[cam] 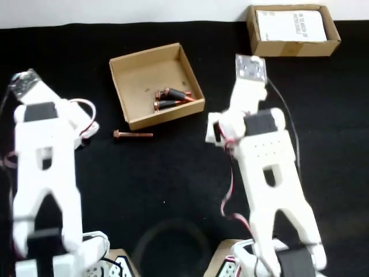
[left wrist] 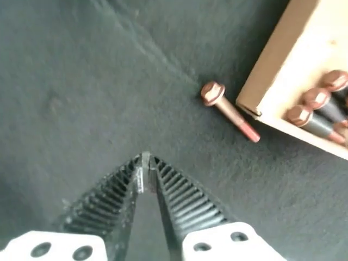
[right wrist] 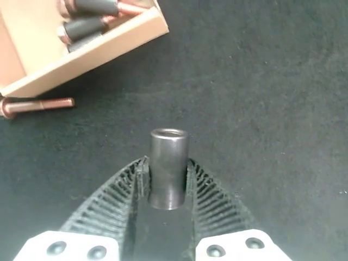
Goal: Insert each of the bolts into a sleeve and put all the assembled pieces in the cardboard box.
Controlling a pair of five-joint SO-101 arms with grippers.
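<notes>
Over black cloth (right wrist: 272, 81), right end effector (right wrist: 166, 164) grips the sleeve (right wrist: 168, 147).

Left wrist: cardboard box (left wrist: 283, 76), assembled pieces (left wrist: 318, 117) cut by edge | Right wrist: bolt (right wrist: 38, 104) head clipped at edge

One bare bolt (cam: 132, 134), one empty sleeve (right wrist: 168, 168)

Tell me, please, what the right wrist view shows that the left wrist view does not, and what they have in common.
Right wrist view: the right gripper shut on a dark sleeve, above the black cloth.
Left wrist view: the left gripper, shut with nothing in it.
Both: the loose bolt lying on the cloth beside the cardboard box, and assembled pieces inside that box.
</notes>
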